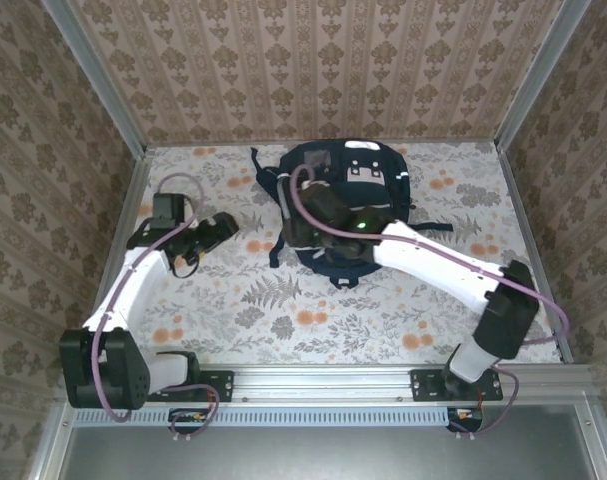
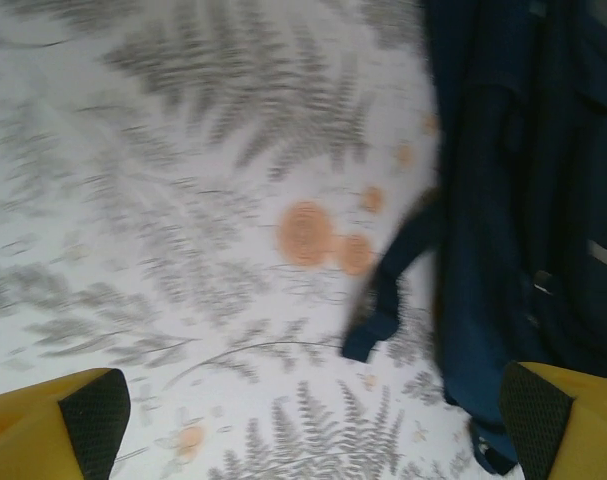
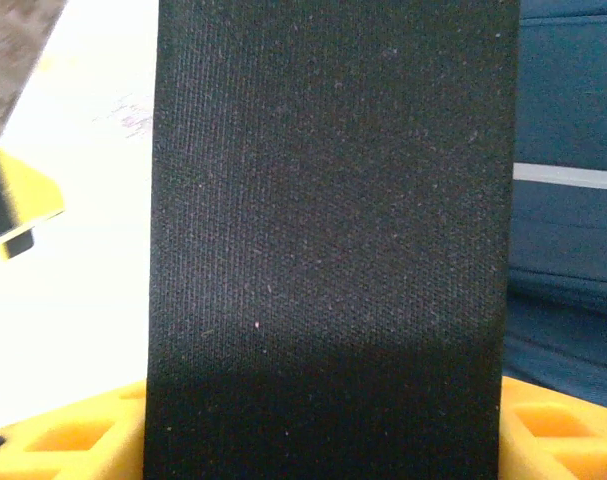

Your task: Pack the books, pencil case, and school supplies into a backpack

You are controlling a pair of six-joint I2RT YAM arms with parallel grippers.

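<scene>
Right tool (image 1: 297,228) around pencil case (image 3: 328,230) (black)

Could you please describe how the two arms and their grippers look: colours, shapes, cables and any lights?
Both the left arm and the right arm have white links joined by bulky black joints. A mauve cable loops along each. A small green light glows near the right wrist. The left gripper has yellow fingers with black pads; the right gripper also has yellow fingers.
</scene>
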